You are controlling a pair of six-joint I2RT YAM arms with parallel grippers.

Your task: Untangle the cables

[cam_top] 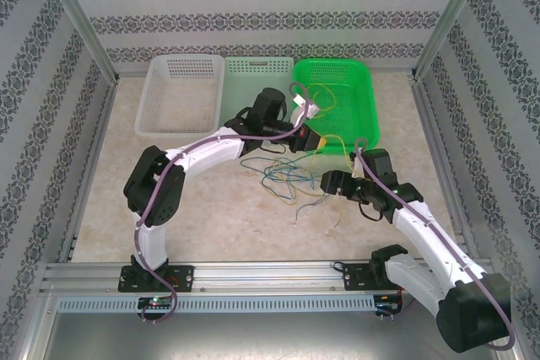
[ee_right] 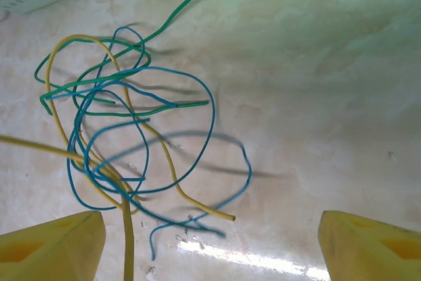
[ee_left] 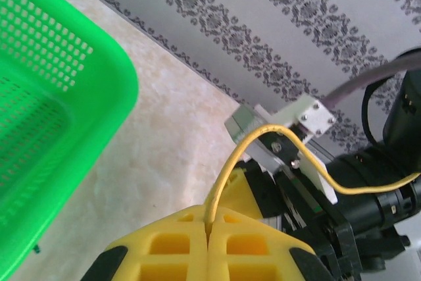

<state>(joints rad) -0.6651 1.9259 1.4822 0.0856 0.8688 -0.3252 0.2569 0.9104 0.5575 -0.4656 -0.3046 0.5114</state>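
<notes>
Overhead, the left arm (cam_top: 194,153) reaches toward 1 o'clock, and its own wrist covers all but the yellow tips of the left jaws, right at the near rim of the green basket (cam_top: 368,99). The left wrist camera settles it. Both yellow fingers (ee_left: 177,248) are pressed flat together with a yellow cable (ee_left: 227,169) pinched in the seam. The cable arches up and away toward 3 o'clock, where the frame cuts it off, so its far end can't be seen.

Over to the right arm (cam_top: 422,225): the right jaws are spread wide, with nothing gripped between them. The two fingertips (ee_right: 52,241) are cropped at the 7 and 5 o'clock corners of its wrist view. A yellow strand drops past the 7 o'clock tip and out of frame; whether it touches that tip, can't tell.

Just ahead, the cables (ee_right: 131,129) lie on the bench (ee_right: 329,97), with blue, green and yellow loops crossed over one another. Overhead they're only a thin scribble at centre, and the colours barely separate. Faint strands inside the green basket are too fine to sort.

There's bare bench from 3 to 5 o'clock of the tangle, and more at 9 o'clock. The white basket (cam_top: 160,99) and the pale basket (cam_top: 253,69) line the far edge at 11 and 12 o'clock.
</notes>
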